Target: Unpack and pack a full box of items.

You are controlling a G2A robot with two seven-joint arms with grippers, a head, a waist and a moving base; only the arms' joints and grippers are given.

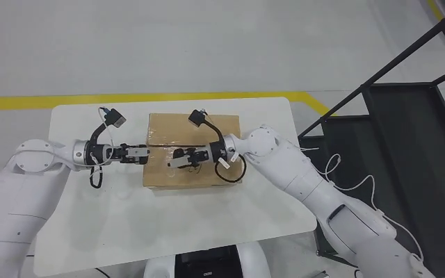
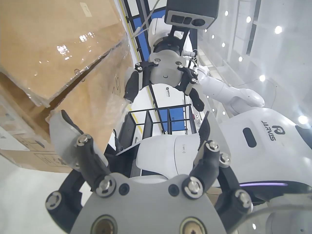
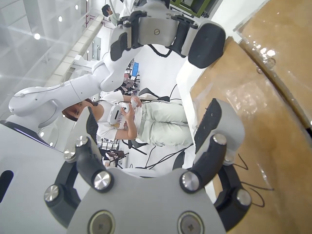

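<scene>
A brown cardboard box [image 1: 208, 128] sits closed in the middle of the white table, with clear tape along its top seam. My left gripper [image 1: 144, 153] is at the box's left end, open. In the left wrist view one of its fingers [image 2: 63, 132] lies against the edge of the box [image 2: 48, 37], where a flap stands slightly lifted. My right gripper [image 1: 175, 158] is low over the box top near that same end, open, facing the left one. Its own view has the gripper [image 3: 151, 120] with one finger [image 3: 214, 120] by the taped box top [image 3: 268, 103], nothing held.
The white table [image 1: 83, 215] has bare room in front of and to the left of the box. A black metal stair frame [image 1: 403, 132] stands off the table's right side. A yellow line [image 1: 69, 102] runs on the floor behind.
</scene>
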